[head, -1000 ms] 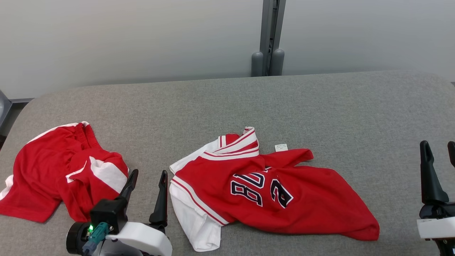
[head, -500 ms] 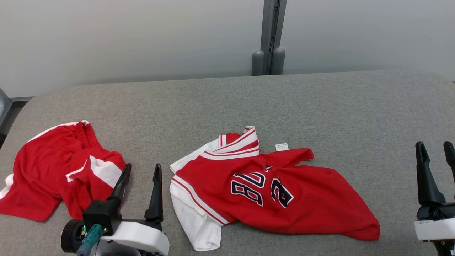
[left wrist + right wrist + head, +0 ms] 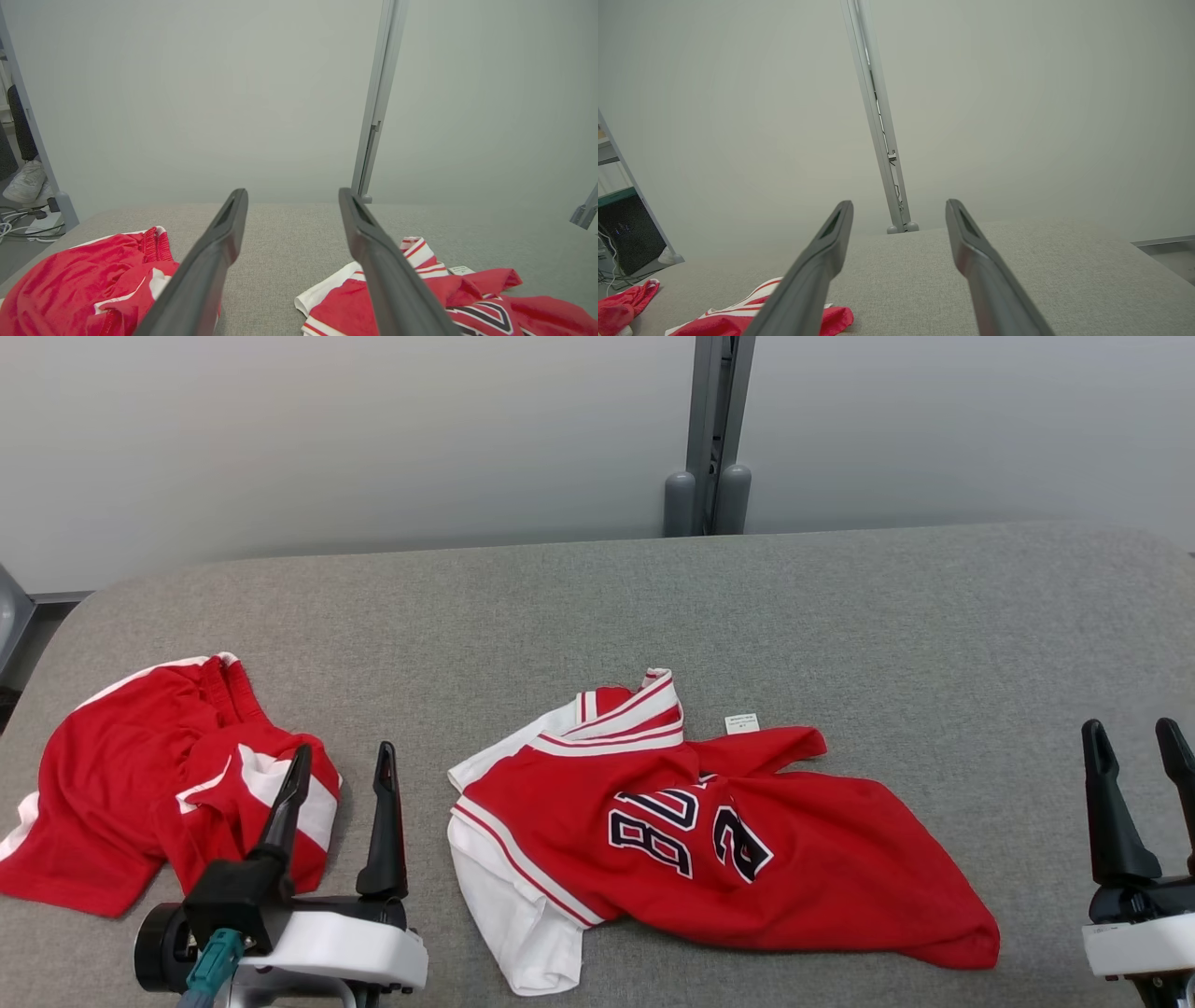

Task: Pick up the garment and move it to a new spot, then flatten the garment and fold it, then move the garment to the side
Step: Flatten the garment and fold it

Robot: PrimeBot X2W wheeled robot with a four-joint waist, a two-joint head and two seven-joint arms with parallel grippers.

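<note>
A red jersey with white trim and dark numbers, the garment [image 3: 709, 840], lies crumpled in the middle of the grey padded table [image 3: 840, 616]; its collar end shows in the left wrist view as the garment [image 3: 467, 298] and a corner of the garment [image 3: 733, 322] in the right wrist view. My left gripper [image 3: 341, 761] stands open just left of the jersey, above the table, nothing between its fingers. My right gripper [image 3: 1134, 737] is open at the far right edge, well clear of the cloth.
A second red and white piece of clothing [image 3: 159, 784] lies bunched at the table's left, touching distance from my left gripper, and shows as red cloth [image 3: 93, 284] in the left wrist view. A grey post [image 3: 707, 439] rises behind the table against a pale wall.
My left gripper has drifted left and slightly up, away from the jersey. The right gripper has shifted a little left and down. Both garments lie as before.
</note>
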